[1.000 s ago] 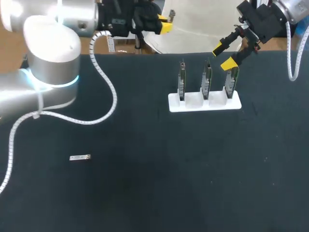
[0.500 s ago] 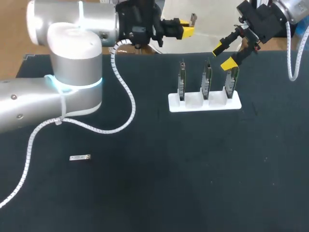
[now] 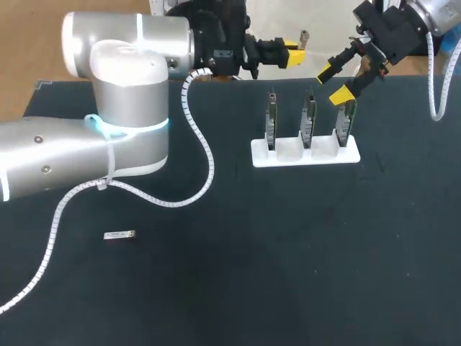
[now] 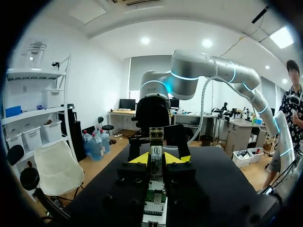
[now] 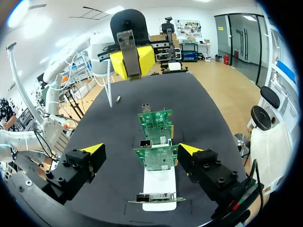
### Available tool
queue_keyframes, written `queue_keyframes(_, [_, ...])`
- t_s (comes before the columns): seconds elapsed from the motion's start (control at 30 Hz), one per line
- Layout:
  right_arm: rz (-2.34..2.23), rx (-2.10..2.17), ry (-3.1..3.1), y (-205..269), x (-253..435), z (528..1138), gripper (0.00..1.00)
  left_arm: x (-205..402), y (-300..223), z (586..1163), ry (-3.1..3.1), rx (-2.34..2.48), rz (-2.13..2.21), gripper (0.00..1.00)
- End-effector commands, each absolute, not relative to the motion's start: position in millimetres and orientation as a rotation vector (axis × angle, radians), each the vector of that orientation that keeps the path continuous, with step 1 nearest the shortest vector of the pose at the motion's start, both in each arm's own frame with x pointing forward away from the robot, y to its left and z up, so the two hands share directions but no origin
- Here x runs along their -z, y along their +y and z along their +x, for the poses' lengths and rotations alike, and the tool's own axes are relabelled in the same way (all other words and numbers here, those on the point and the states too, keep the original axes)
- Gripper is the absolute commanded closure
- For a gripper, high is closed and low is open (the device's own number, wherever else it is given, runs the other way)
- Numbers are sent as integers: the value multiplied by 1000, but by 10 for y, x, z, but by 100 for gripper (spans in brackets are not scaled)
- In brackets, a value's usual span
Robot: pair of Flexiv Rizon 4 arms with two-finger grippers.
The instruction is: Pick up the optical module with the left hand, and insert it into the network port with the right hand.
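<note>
The left gripper (image 3: pixel 294 52) is clamped on an optical module (image 3: pixel 305 36), holding it in the air past the table's far edge, beyond the white stand (image 3: pixel 305 154) of network cards (image 3: pixel 308 115) (three of them, upright). The right gripper (image 3: pixel 333 83) hangs with its fingers spread wide over the card at the stand's right end. A second module (image 3: pixel 119 235) lies flat on the black table (image 3: pixel 288 252), well apart from the stand.
</note>
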State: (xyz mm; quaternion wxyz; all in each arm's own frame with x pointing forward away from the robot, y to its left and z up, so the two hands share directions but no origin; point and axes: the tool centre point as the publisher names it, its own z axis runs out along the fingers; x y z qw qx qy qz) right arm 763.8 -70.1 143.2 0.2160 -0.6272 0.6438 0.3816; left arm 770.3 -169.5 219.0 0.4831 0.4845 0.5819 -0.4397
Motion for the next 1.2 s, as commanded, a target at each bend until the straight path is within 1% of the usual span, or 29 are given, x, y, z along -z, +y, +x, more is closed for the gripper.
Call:
queue_keyframes(0.03, [-1734,-1049,1785,-700,-1432,7606,0,-2095,-1801,7781,1417,1088,1177,100])
queue_keyframes(0.3, [-1734,-1049,1785,-700,-1432,7606,0,-2009,-1896,7781,1404,1174,1150,100])
queue_keyframes(0.77, [-1734,-1049,1785,-700,-1432,7606,0,-1888,-1906,7728,1410,1204,1189,100])
queue_keyframes(1.2, [-1734,-1049,1785,-700,-1432,7606,0,-1789,-1886,7723,1409,1209,1140,100])
